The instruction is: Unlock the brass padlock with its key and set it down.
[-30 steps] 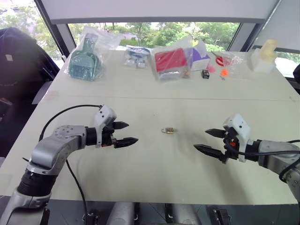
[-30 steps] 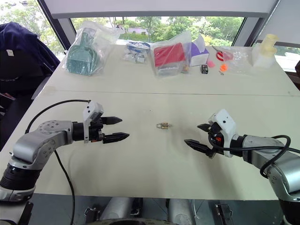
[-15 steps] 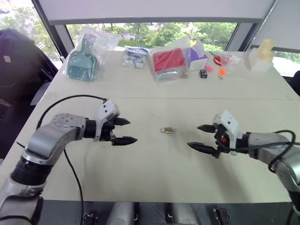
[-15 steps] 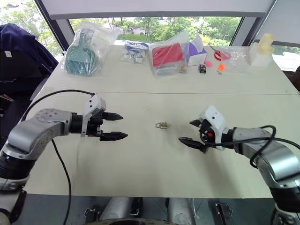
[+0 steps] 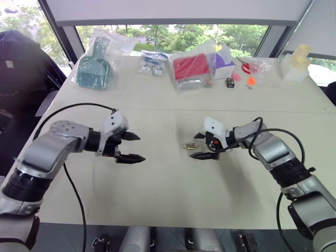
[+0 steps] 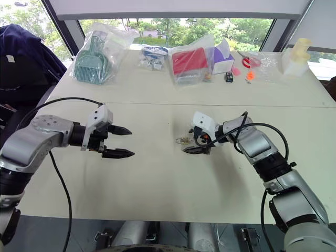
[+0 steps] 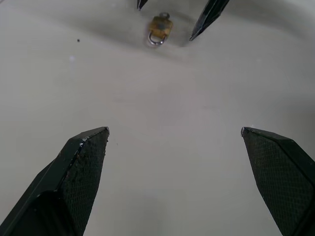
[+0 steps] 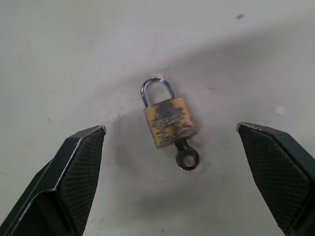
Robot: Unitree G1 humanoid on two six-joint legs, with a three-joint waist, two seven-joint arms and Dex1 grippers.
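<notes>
R gripper (image 8: 170, 135) wide open, empty, straddling padlock (image 8: 169, 121) | key (image 8: 186, 156) already in lock | L gripper (image 5: 129, 147) open, empty, well apart from padlock | tip: close on brass body, leave key free

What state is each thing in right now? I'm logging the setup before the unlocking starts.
Padlock: lying flat on the table, shackle seated in the body, not held.
Key: sticking out of the padlock's bottom end, untouched.
Right gripper: open, its fingers on either side of the padlock, apart from it.
Left gripper: open, empty, off to the padlock's left.
Bags: closed, along the table's far edge.
</notes>
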